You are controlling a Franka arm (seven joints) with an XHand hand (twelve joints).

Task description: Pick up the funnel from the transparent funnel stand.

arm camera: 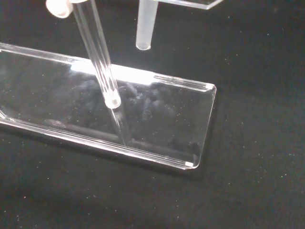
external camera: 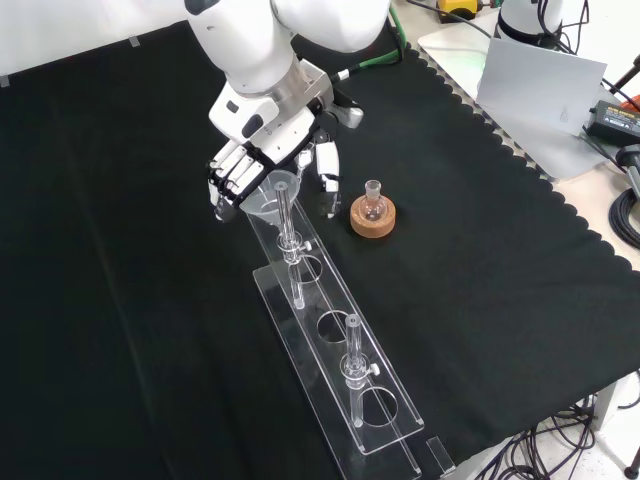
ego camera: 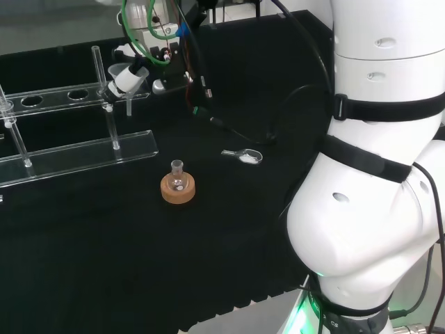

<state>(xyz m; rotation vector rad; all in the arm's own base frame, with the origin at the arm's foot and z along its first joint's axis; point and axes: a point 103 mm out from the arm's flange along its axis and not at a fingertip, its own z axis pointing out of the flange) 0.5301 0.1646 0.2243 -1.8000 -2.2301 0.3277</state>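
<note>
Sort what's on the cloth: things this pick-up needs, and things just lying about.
Needed:
- funnel
- transparent funnel stand
- hand, fingers around the funnel

Lying about:
- small flask on its cork ring
- clear scoop with white powder

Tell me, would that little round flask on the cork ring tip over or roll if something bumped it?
Probably not easily: the flask sits nested in its cork ring, which looks broad and flat on the cloth. Off the ring, its rounded bottom would likely roll. It looks like clear glass, so probably fragile and a bit slippery. A push might slide ring and flask together.
</note>
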